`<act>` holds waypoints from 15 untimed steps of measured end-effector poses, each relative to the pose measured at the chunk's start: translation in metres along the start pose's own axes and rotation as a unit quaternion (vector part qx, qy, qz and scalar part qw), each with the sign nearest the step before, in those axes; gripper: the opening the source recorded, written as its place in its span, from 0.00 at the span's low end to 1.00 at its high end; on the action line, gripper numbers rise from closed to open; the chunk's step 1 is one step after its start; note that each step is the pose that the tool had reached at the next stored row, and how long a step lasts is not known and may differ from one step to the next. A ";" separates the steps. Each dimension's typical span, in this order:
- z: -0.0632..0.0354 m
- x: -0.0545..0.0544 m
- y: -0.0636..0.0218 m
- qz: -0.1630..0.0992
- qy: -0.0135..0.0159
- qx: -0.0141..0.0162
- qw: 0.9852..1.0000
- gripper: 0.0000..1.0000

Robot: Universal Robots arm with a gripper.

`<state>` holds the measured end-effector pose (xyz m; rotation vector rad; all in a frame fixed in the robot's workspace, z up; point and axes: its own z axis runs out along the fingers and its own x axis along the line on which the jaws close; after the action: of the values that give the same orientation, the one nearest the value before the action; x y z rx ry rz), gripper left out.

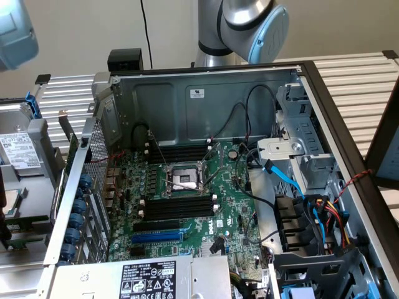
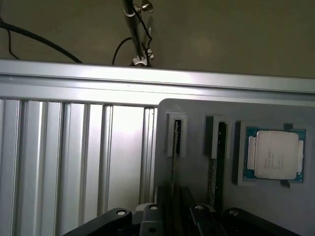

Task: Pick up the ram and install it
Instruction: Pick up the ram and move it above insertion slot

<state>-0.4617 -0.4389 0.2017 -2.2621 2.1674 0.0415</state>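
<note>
hovering over the grey tray (image 2: 197, 110) on the ribbed tabletop (image 2: 74, 162), the hand (image 2: 176, 205) is nearly closed and holds nothing, so this reads as the pick-up step, with no installing begun. the ram (image 2: 175, 137) stands on edge in a narrow holder of the tray, just ahead of the fingers and roughly in line with the gap between them. a second stick (image 2: 219, 140) stands in the neighbouring holder, just beside it. a grasp here would, i judge, call for the jaws squared to the thin board and centred on it, since the neighbour sits near enough to be nudged (the holder walls leave little room too). a bare processor (image 2: 274, 155) lies in its own recess of the tray, apart from both sticks. in the exterior view the computer case (image 1: 206, 93) lies open, its black memory slots (image 1: 177, 207) looking bare beside the cpu socket (image 1: 184, 177). the blue expansion slot (image 1: 156, 237) runs near them, and a blue cable (image 1: 282, 179) trails close by, which could crowd an approach.
</note>
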 end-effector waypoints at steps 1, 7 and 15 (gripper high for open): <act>-0.0006 0.000 0.0000 0.000 0.000 0.000 1.000 0.26; -0.0022 0.000 0.0000 0.000 0.000 0.000 1.000 0.26; -0.0023 0.000 0.0000 0.000 0.000 0.000 1.000 0.17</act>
<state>-0.4617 -0.4389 0.2041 -2.2620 2.1673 0.0412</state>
